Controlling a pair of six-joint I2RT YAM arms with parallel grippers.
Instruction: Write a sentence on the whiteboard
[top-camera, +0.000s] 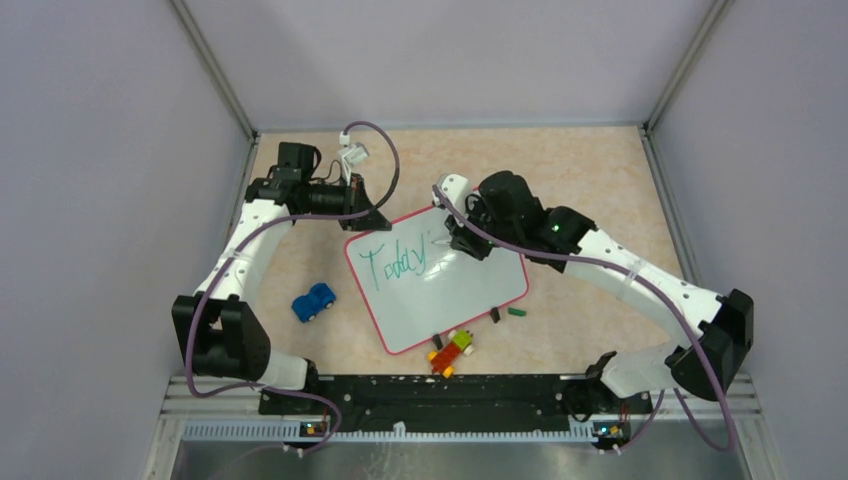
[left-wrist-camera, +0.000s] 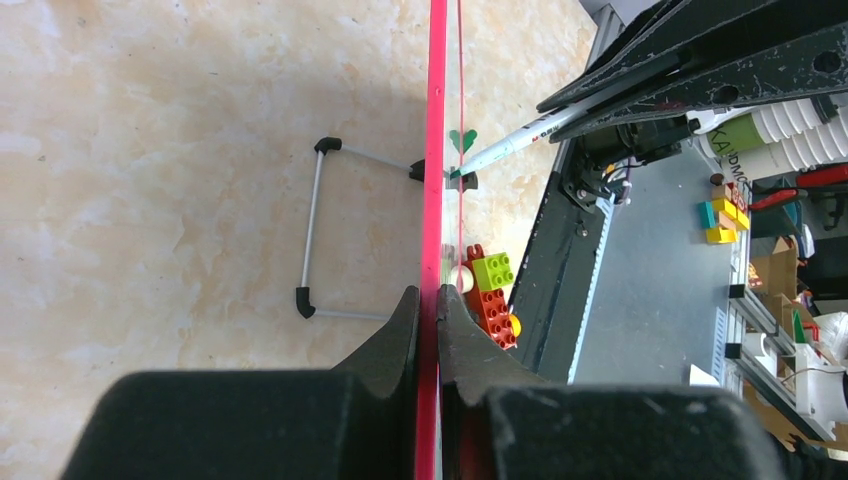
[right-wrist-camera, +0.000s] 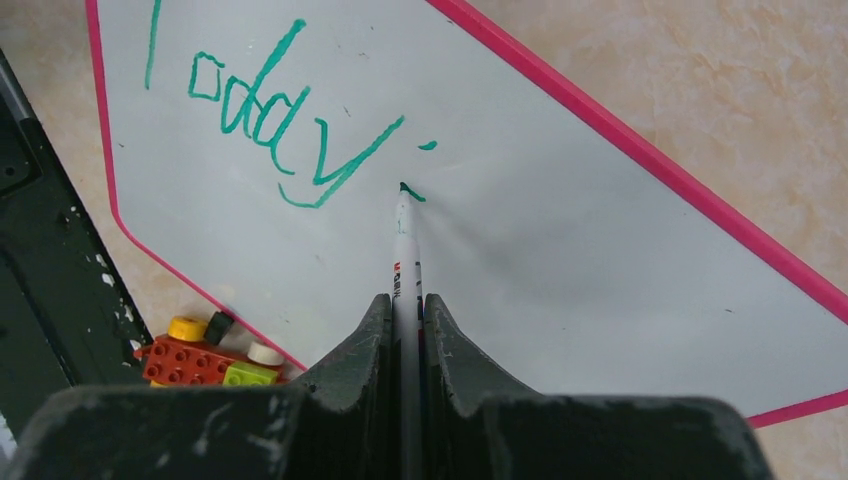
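1. Jaws of the right gripper (right-wrist-camera: 405, 305) are pressing together on the marker (right-wrist-camera: 404, 240). They are pinching its white barrel lengthwise, and the front of the barrel is sticking out ahead of the fingertips.
2. The marker's teal tip is touching the whiteboard (right-wrist-camera: 580, 260). It is sitting on a short stroke just right of the tail of the "y".
3. The sentence (right-wrist-camera: 260, 120) is reading "Today" in green-teal letters so far, slanting across the board's face. A small dab is showing above and to the right of the tip.
4. The left gripper (left-wrist-camera: 429, 296) is clamping the board's red-pink rim, its two dark fingers closing flat against either side of the edge. In the wrist view the board is appearing edge-on as a thin red line.
5. Seen from above, the whiteboard is sitting in the middle of the table (top-camera: 600, 180), turned at an angle between the two arms. The left arm is holding its far left corner and the right arm is reaching over its far right part.
6. A wire stand (left-wrist-camera: 315, 225) is jutting out from the board's back side, with black caps at its corners.
7. A brick stack (top-camera: 452, 352) of red, yellow and green blocks is lying just beside the board's near edge.
8. A small green piece (top-camera: 516, 312) is lying near the board's near right edge.
9. A blue toy car (top-camera: 314, 302) is standing to the left of the board, apart from it.
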